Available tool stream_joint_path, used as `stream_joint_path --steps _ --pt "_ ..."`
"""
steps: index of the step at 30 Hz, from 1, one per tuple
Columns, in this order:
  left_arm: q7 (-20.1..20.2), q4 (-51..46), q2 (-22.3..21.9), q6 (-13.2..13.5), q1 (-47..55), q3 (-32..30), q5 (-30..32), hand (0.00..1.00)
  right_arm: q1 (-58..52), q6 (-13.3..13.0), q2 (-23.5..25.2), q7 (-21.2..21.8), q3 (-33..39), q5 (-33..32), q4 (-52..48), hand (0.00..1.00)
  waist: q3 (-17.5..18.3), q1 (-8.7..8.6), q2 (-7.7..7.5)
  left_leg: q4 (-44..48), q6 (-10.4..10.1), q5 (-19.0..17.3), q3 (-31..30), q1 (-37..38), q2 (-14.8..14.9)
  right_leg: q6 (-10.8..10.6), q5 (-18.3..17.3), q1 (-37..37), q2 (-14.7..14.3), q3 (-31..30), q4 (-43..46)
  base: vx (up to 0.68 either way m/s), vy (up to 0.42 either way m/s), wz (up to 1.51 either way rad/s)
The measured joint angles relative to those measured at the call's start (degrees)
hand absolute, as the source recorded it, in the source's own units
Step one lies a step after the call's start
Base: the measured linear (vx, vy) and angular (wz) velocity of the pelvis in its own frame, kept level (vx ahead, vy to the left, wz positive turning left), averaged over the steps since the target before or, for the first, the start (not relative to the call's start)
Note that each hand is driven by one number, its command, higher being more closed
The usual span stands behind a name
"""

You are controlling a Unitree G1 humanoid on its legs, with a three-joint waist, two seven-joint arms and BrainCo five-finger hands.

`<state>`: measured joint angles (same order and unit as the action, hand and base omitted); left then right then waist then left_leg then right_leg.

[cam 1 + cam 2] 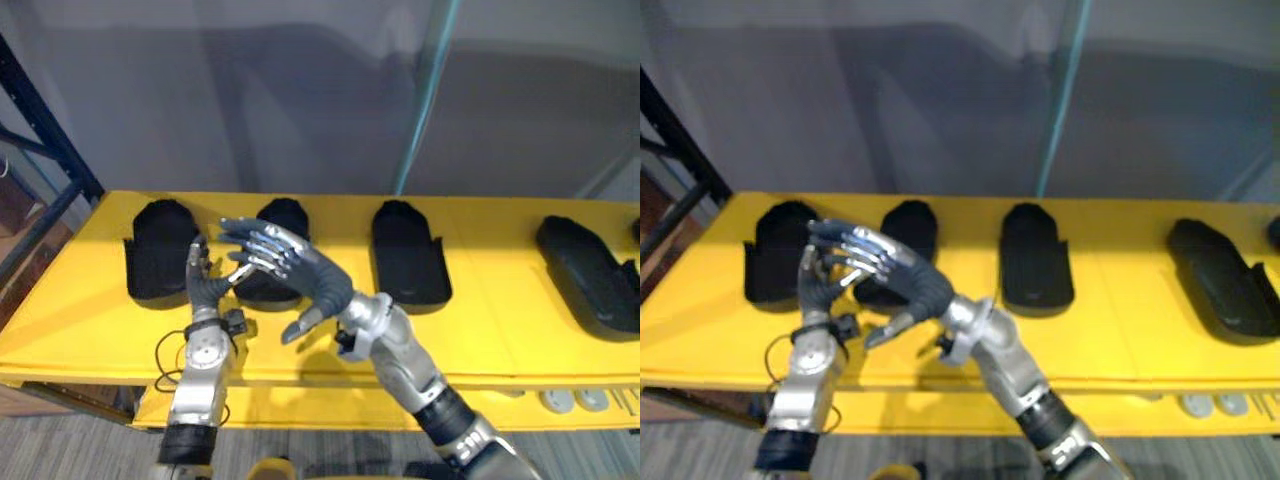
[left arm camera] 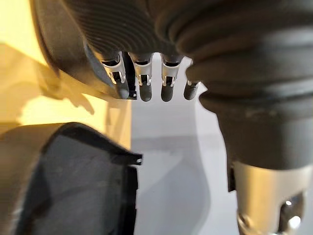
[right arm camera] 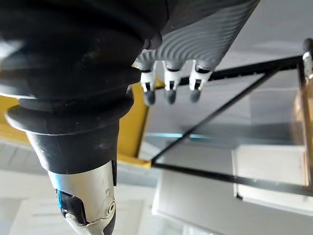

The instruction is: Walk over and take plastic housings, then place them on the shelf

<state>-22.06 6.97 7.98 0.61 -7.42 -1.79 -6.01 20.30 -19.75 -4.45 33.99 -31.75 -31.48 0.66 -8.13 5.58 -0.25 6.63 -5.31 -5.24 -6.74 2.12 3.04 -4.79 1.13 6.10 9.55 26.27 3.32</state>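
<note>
Black plastic housings (image 1: 410,255) lie flat on yellow shelf (image 1: 500,330); rounded tops.

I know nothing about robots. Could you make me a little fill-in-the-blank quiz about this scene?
1. The black plastic housings lie in a row on a flat ____ shelf.
2. The robot's left hand and right hand, fingers open, both hold ____.
3. The right hand partly hides the ____ housing, counted from the robot's left.

Missing words: yellow; nothing; second.
</note>
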Motion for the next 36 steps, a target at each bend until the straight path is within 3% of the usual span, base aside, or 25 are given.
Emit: stream_joint_path --steps 4,12,18,36 --pt "-0.34 1.38 -0.01 -0.66 -1.18 -0.61 0.1 0.0 -1.26 0.14 0.05 1.21 -0.02 -1.1 -0.02 0.0 0.02 -0.07 0.06 0.0 0.18 -0.17 1.19 0.78 0.47 0.18 0.13 -0.02 -0.41 -1.19 0.0 -0.01 0.004 -0.15" --pt "-1.99 6.02 0.02 -4.49 -2.53 -2.22 -0.27 0.0 -1.81 0.56 0.05 1.19 -0.01 -1.52 -0.02 0.0 0.01 -1.08 0.36 0.14 0.45 -0.39 2.44 0.9 0.76 0.64 0.33 -0.24 -0.69 -2.22 -0.55 -0.01 0.011 -0.07" --pt "-3.25 8.78 0.01 -4.58 -3.38 -2.41 -0.43 0.0 -2.14 1.14 0.05 1.15 0.0 -1.52 -0.02 0.0 -0.14 -1.58 0.62 1.01 0.49 -1.08 2.86 0.71 0.72 0.25 0.68 -0.23 -0.71 -2.64 -0.78 0.01 0.022 -0.04" --pt "-12.05 13.65 0.01 -4.44 -6.31 -8.04 -3.01 0.0 -2.91 1.45 0.05 0.93 -0.29 -1.52 -0.02 0.0 -0.43 -1.81 1.13 1.02 0.59 -1.28 2.83 0.57 0.55 0.22 0.69 -0.24 -0.61 -2.62 -1.07 0.0 0.0 0.0"
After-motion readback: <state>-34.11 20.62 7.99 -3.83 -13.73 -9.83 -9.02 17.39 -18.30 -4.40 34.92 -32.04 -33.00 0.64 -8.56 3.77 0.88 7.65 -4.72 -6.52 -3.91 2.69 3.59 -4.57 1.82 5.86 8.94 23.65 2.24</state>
